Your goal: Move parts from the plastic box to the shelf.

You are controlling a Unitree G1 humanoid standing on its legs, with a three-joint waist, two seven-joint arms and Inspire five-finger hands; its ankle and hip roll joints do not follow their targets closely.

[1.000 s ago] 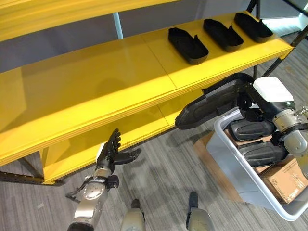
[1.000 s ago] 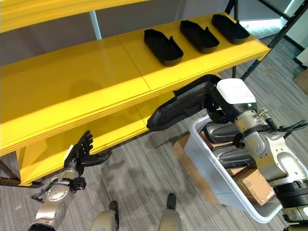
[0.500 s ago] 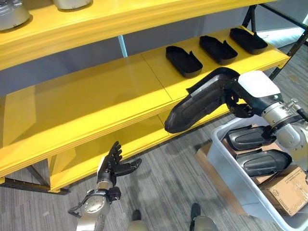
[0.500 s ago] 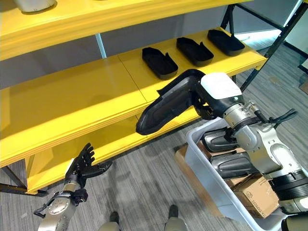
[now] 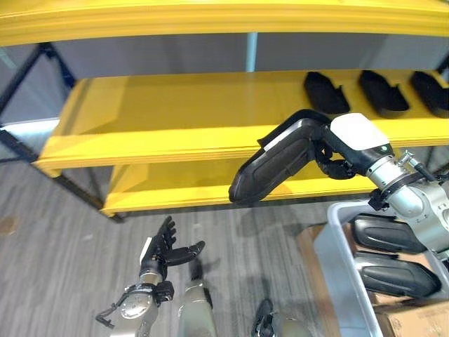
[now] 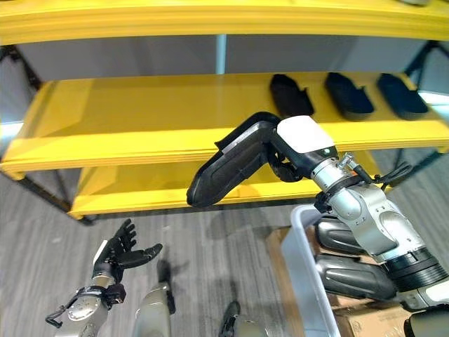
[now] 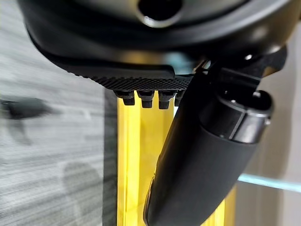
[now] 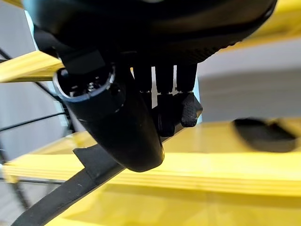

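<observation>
Right hand (image 5: 335, 151) is gripping a long black part (image 5: 270, 163), holding it tilted just in front of the yellow shelf (image 5: 175, 112), below three parts (image 5: 325, 91) lying on it. Plastic box (image 5: 338, 281) is sitting below the shelf with more parts (image 5: 393, 270). Left hand (image 5: 163, 247) is hanging open in the air.

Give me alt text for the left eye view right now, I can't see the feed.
The right hand grips a long black part in the air in front of the yellow shelf, where three black parts already lie at the right end. Two more parts sit in the plastic box at lower right; the left hand hangs open in the air.
</observation>
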